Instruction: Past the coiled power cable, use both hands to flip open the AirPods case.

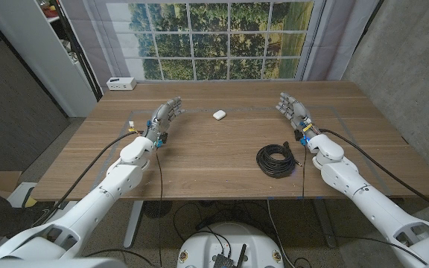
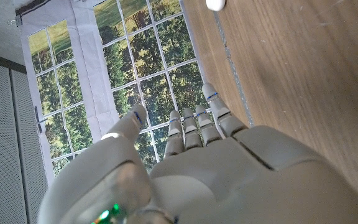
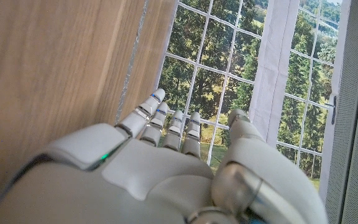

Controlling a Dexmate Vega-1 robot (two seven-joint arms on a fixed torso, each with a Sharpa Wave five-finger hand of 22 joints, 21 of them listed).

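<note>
Behind the wooden table (image 1: 199, 160) hangs a backdrop printed with a paned window and green trees (image 1: 207, 37), and a small white box (image 1: 121, 83) sits at the table's far corner on the robot's left side.

Above the table, the left hand (image 1: 166, 117) and the right hand (image 1: 293, 112) are held well apart from each other, each with its fingers spread and reaching toward the backdrop, holding nothing. The wrist views show the same: the left hand's fingers (image 2: 194, 124) extend side by side with the thumb set off from them, and the right hand's fingers (image 3: 166, 121) do likewise (neither palm touches the wood).

The AirPods case (image 1: 218, 115), small, white and closed, lies between the two hands, nearer the left hand's fingertips than the right's and touched by neither. It also shows in the left wrist view as a white rounded shape (image 2: 215, 4) out beyond that hand's fingers.

The coiled power cable (image 1: 277, 160), black, lies just beside the right wrist on its inner side, closer to the robot than the case and apart from it.
</note>
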